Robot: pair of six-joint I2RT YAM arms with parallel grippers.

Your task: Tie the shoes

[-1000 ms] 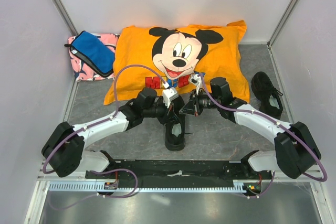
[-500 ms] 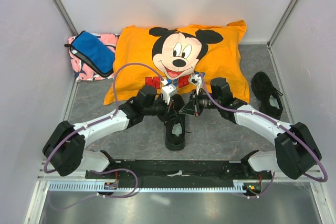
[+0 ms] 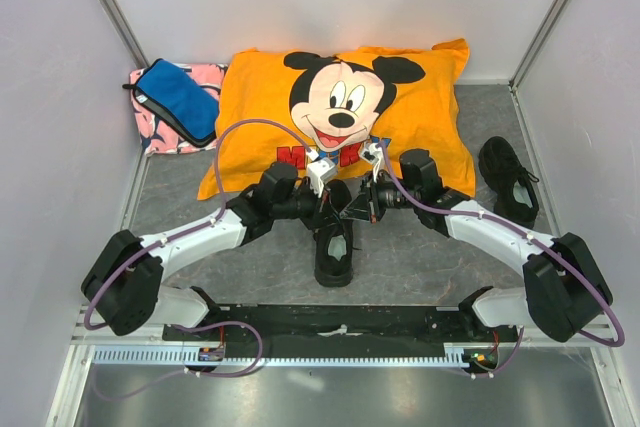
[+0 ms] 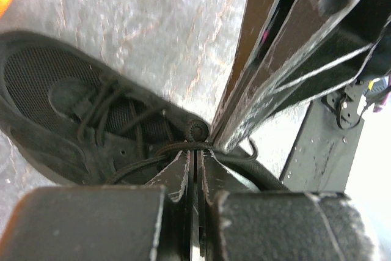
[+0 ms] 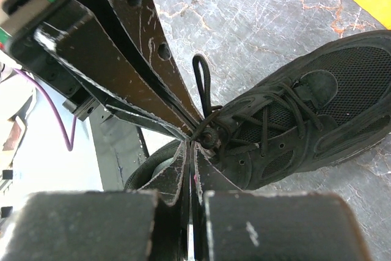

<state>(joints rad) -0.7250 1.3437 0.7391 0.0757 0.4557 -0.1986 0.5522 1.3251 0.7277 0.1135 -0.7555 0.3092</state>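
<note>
Slightly nearer the pillow (image 3: 255, 107) now, left end effector (image 4: 194, 156) and right end effector (image 5: 190, 146) pinch laces (image 5: 202, 84) on the shoe (image 3: 333, 252).

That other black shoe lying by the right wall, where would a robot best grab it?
Probably the heel rim of the spare shoe, from above: it sits upright with its opening facing up, so one finger could slip inside and the other stay outside. Right now the left fingers and right fingers are shut on the lace of the centre shoe.
</note>
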